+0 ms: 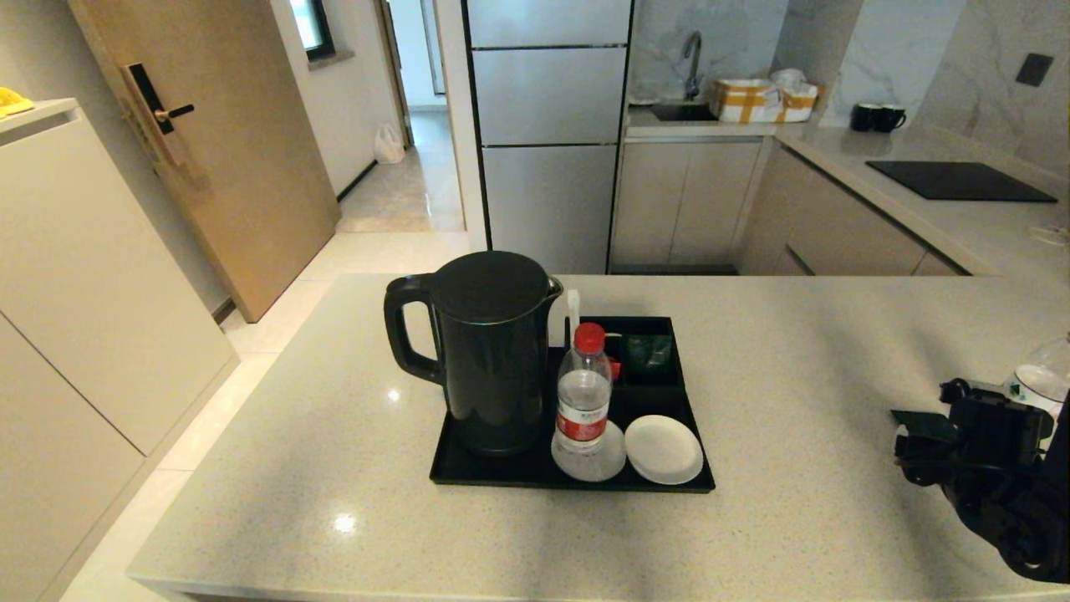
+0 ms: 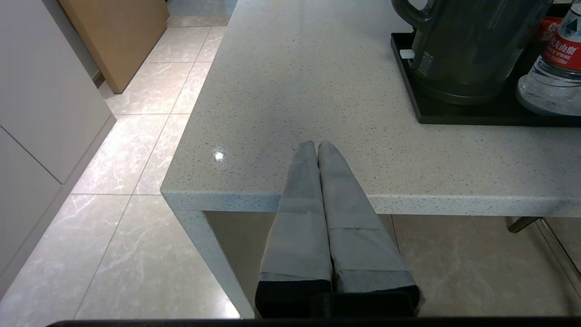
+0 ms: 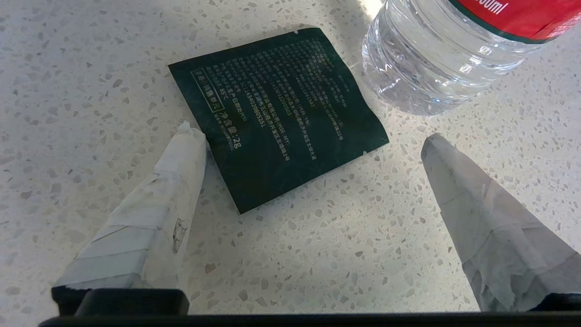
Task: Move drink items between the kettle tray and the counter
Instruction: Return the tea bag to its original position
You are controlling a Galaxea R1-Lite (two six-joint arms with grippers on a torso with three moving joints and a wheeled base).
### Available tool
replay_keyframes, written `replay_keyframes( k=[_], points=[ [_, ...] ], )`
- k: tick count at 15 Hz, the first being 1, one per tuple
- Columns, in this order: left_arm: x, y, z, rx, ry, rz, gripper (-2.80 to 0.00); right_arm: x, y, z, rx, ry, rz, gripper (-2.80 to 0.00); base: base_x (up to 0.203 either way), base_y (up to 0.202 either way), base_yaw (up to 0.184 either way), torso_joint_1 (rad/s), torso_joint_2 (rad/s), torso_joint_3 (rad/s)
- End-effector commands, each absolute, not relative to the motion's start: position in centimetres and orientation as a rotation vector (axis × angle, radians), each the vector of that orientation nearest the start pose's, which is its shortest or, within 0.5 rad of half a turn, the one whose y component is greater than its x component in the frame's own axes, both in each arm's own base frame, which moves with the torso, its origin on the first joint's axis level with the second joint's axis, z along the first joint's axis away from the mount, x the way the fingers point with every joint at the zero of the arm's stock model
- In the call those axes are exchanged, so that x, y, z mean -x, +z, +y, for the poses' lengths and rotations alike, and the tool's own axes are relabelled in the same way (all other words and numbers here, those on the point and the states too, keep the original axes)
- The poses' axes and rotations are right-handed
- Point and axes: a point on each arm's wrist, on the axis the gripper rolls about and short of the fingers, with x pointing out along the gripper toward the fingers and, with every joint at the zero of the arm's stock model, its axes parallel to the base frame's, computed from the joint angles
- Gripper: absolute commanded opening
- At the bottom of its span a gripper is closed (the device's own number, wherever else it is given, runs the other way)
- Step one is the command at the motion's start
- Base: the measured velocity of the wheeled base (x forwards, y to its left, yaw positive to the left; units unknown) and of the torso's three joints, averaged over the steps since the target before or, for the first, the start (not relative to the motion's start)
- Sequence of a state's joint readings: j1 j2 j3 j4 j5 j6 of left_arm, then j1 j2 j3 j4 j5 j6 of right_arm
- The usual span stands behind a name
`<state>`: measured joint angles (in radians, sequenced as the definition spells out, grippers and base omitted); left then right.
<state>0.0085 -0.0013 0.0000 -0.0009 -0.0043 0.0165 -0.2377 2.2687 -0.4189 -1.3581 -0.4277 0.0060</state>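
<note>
- A water bottle (image 1: 583, 389) with red cap and red label stands upright on the tray (image 1: 468, 477), on a white coaster (image 1: 588, 456), just at the kettle's 3 o'clock side in the head view.
- A dark green sachet (image 1: 649, 353) lies in a small compartment at the tray's far end, at about 1 o'clock from that bottle.
- A second sachet (image 3: 278, 114) lies flat on the counter (image 3: 317, 254), printed side up, seen from the right wrist; a second bottle (image 3: 435, 59) with a red label stands just beside one of its corners. Whether the two touch I cannot tell.
- In the head view this second bottle (image 1: 1045, 376) shows at the 3 o'clock edge of the counter (image 1: 794, 351), well apart from the tray.
- The right gripper (image 3: 313, 136) hangs low over the counter sachet with its fingers spread wide and nothing held; one fingertip (image 3: 190, 136) is at the sachet's edge, the other is clear of it.
- The left gripper (image 2: 316, 145) hovers at the counter's near edge, at about 8 o'clock from the tray (image 2: 454, 116), fingers pressed together and empty.
- The black kettle (image 1: 489, 351) fills the tray's 9 o'clock half, handle pointing to 9 o'clock.
- A second coaster (image 1: 664, 449) lies bare in the tray's near corner, at 3 o'clock from the first and touching or slightly overlapping it.
</note>
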Motion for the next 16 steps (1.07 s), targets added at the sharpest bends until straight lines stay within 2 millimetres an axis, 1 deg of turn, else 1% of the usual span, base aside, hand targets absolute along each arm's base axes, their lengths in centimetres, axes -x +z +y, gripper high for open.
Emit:
replay_keyframes(
  k=[1,3,4,16],
  points=[
    [2.27,7.52,-0.03,-0.017,0.005,0.000,-2.80,-29.52,-0.68,-8.12,0.042,-0.655,0.494,0.00,0.000,0.000,0.000,0.000,0.00,0.000],
    [2.27,7.52,-0.03,-0.017,0.005,0.000,-2.80,-29.52,-0.77,-8.12,0.042,-0.655,0.497,0.00,0.000,0.000,0.000,0.000,0.00,0.000],
    [2.27,7.52,-0.03,-0.017,0.005,0.000,-2.80,-29.59,-0.72,-8.14,0.040,-0.656,0.492,-2.80,0.000,0.000,0.000,0.000,0.00,0.000],
    [2.27,7.52,-0.03,-0.017,0.005,0.000,-2.80,-29.49,-0.70,-8.11,0.040,-0.654,0.495,-2.80,0.000,0.000,0.000,0.000,0.00,0.000]
  ],
)
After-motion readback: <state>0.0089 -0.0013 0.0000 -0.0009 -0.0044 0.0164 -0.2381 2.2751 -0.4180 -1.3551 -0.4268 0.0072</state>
